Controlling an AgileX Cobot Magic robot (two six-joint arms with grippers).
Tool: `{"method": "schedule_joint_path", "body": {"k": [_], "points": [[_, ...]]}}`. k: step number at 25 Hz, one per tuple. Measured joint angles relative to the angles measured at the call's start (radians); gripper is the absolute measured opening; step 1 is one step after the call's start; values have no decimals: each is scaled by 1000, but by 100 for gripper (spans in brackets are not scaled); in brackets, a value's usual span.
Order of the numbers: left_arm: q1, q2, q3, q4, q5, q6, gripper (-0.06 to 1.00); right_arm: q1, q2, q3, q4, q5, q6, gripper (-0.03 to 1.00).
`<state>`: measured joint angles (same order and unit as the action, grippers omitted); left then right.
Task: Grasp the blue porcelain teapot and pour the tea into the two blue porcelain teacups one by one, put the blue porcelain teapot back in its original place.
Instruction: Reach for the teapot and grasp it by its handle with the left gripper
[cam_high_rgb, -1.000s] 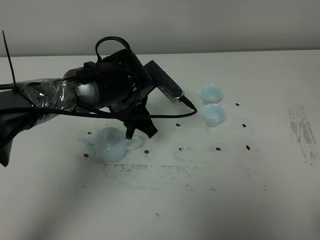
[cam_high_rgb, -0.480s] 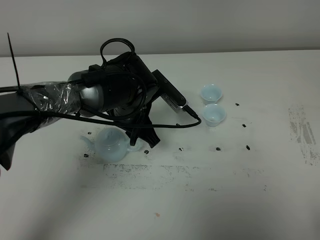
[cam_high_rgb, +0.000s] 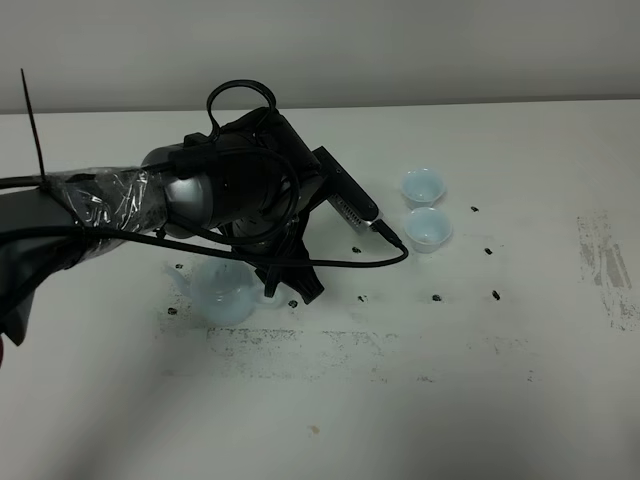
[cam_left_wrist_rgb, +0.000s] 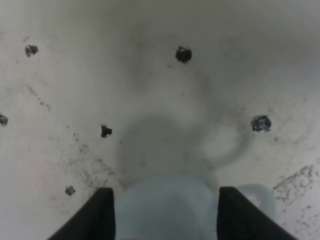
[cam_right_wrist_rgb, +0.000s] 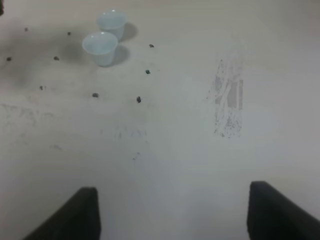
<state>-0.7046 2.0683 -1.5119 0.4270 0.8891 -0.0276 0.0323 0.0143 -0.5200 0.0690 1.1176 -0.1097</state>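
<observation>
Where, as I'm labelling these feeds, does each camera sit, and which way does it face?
Exterior high: mounted high, looking down on the table, teapot and cups; shows the left arm and left pincer.
Left wrist: behind the open left pincer, looking down at the teapot between its fingers.
Right wrist: behind the open right pincer, looking down across the table at the cups.
Shared: exterior and left wrist, the teapot; exterior and right wrist, the cups.
</observation>
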Motion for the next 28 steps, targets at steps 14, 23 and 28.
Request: {"method": "schedule_joint_path", "body": {"k": [14, 23, 28], "points": [[-52, 0, 0, -85, -56, 54, 44, 0, 0, 0, 0, 0, 0, 59], [-73, 0, 32, -109, -47, 40, 44, 0, 0, 0, 0, 0, 0, 59], [-73, 0, 60, -109, -83, 36, 44, 0, 0, 0, 0, 0, 0, 59]]}}
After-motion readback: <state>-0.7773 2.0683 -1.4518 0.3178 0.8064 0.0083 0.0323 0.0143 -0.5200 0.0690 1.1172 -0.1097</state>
